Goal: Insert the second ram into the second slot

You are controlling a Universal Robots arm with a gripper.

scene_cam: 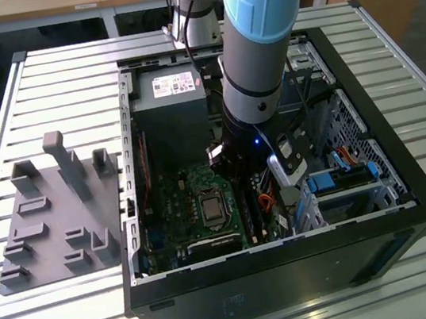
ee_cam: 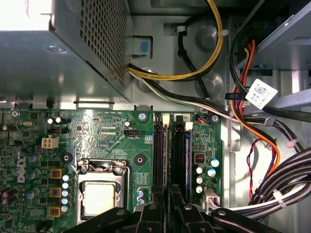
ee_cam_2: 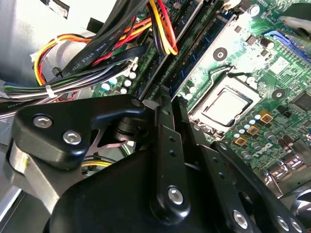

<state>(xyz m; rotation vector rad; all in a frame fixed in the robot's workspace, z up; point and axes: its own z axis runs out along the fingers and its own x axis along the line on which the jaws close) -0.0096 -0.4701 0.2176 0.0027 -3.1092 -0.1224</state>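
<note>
I am looking at a slatted metal table [scene_cam: 25, 83] carrying an open black computer case [scene_cam: 294, 276], with a grey parts fixture [scene_cam: 46, 224] lying at the case's 9 o'clock in the exterior view. The arm [scene_cam: 257, 49] is coming in from 12 o'clock and reaching steeply down into the case, with its wrist hanging just at 3 o'clock of the CPU socket [scene_cam: 210, 208]. The power supply [scene_cam: 167, 118] is sitting at 12 o'clock of the green motherboard [scene_cam: 181, 212]. The second ram [ee_cam: 180, 160] is standing on edge in a memory slot beside the socket. Its long axis is running parallel to the socket's side, one end pointing towards the power supply and the other passing under the gripper [ee_cam: 169, 206]; in the exterior view that line is running roughly 12 to 6 o'clock. The gripper is hovering right over the slots at the ram's near end, and it is slightly open. Bundled cables [ee_cam: 252, 145] are trailing beside the slots.
</note>
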